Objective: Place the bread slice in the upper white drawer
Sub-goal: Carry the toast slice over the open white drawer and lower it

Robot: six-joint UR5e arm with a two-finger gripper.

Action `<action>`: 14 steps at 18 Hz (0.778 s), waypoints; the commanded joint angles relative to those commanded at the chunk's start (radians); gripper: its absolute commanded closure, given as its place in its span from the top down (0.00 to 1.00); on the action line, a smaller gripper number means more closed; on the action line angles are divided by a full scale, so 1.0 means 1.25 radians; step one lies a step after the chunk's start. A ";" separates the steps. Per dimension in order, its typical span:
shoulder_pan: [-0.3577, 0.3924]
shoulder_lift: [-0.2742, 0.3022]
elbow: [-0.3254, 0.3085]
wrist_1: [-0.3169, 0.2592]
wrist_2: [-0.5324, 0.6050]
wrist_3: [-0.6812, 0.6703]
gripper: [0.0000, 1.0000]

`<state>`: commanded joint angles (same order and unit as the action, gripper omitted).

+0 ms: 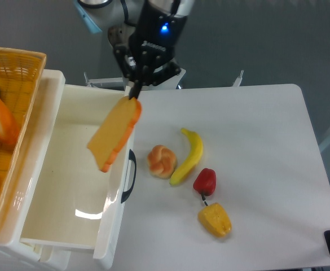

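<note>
The arm's wrist section (153, 25) is a glossy black housing with rounded edges, and a small blue light (165, 28) glows on its face at about twelve o'clock. Just beneath the light runs a line of small white lettering, too small to read. Behind it sit silver-grey cylindrical joints with a pale blue ring. The gripper (135, 90) is black, with thin dark fingers.

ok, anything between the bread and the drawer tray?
Nothing visible. The gripper holds the bread slice by one corner, hanging tilted over the open drawer. The tray below shows only bare white floor. Bun and banana lie on the table, outside it.
</note>
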<state>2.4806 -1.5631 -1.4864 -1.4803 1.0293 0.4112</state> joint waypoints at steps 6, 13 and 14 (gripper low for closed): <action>-0.043 -0.027 -0.009 0.000 -0.001 -0.027 0.00; -0.071 -0.056 -0.009 0.002 0.001 -0.023 0.05; -0.074 -0.059 -0.009 0.005 0.001 -0.020 0.11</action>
<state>2.3884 -1.6367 -1.4972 -1.4742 1.0308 0.3865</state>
